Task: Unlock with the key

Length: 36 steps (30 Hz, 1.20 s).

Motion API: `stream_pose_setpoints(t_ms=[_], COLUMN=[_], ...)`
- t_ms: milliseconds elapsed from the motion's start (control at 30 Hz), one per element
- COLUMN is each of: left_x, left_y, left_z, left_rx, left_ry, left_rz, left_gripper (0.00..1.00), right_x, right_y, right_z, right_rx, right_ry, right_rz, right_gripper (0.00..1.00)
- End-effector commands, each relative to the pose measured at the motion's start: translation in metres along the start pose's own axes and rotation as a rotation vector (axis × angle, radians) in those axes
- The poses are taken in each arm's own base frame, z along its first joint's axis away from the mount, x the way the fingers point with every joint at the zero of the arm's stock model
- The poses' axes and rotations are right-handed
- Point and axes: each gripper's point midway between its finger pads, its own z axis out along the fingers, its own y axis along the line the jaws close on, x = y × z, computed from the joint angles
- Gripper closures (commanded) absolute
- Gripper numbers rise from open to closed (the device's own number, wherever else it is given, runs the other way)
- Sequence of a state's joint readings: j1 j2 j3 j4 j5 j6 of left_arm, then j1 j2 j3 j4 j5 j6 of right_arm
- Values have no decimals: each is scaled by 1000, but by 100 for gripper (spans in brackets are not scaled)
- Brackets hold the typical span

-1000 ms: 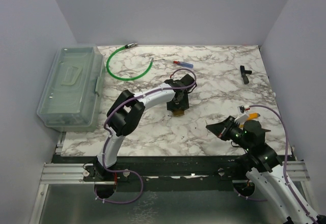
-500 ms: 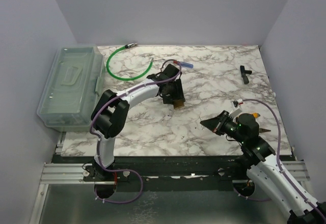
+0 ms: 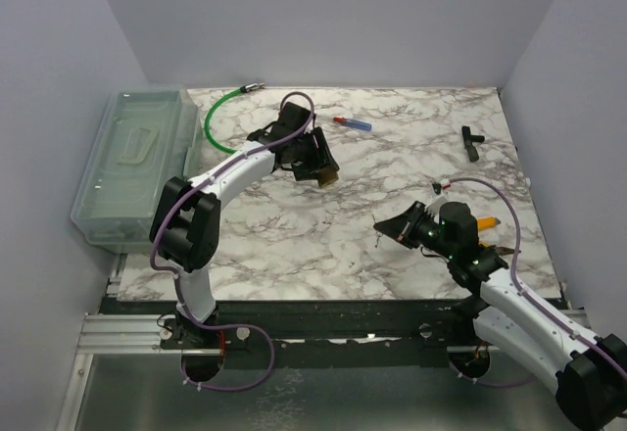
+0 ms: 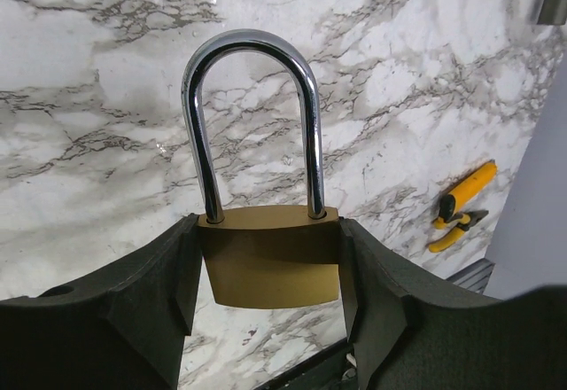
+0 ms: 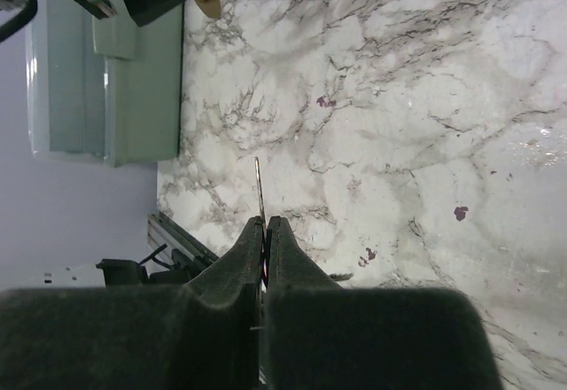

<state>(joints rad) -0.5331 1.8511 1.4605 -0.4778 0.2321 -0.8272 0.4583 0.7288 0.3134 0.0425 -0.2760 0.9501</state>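
Though well apart, left end effector (image 3: 315, 160) tight on padlock (image 4: 268, 268), right end effector (image 5: 265, 229) tight on key (image 5: 258, 186).

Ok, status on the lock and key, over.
Left gripper clamps the padlock, shackle closed. Right gripper shut on the key, blade forward. Key not yet at padlock; nothing between them.

Top view: fixed, high, behind arm bases; looks down and forward over whole marble table (image 3: 294, 245), back wall at top. Far and wide.

Left wrist view: very near, looks out past left gripper (image 4: 270, 226) and padlock (image 4: 270, 270) onto tabletop; pliers (image 4: 461, 208) at right edge.

Right wrist view: rolled sideways, low, looks along right gripper (image 5: 264, 223) across tabletop toward plastic box (image 5: 106, 80), padlock at top edge.

Shared: padlock in all three views; pliers in top and left wrist; plastic box in top and right wrist.
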Motion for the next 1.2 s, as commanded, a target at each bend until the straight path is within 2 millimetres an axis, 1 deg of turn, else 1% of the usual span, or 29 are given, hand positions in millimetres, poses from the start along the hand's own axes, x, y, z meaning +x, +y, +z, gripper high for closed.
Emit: stream_pose_setpoints(t_ms=[0,133,267,367,467,733,1167], left_x=[-28,-42,-50,-51,-50,-50,-48], left_y=[-20,-13,-10,-11,-11,-8,-8], left_z=[-37,-50,-57,-61,-63,-61,-59], left_rx=[117,117,129,137,140,133,142], left_ry=[-77,-116,-130,-134,-135,-136,-118], left_rz=[-4,-16,-41,-36,-31,-7,-10], left_gripper=[100,100,100,100,100,100,100], right_x=[-18,-16,-12,-5,-1,5,6], right_y=[30,31,42,49,51,49,56], right_z=[11,21,33,40,44,47,45], right_rx=[-59,-54,-62,-50,-49,-64,-133], right_ry=[-53,-50,-33,-22,-15,-17,-36], right_rz=[-46,-51,-72,-103,-113,-115,-151], right_gripper=[99,99,100,99,100,99,99])
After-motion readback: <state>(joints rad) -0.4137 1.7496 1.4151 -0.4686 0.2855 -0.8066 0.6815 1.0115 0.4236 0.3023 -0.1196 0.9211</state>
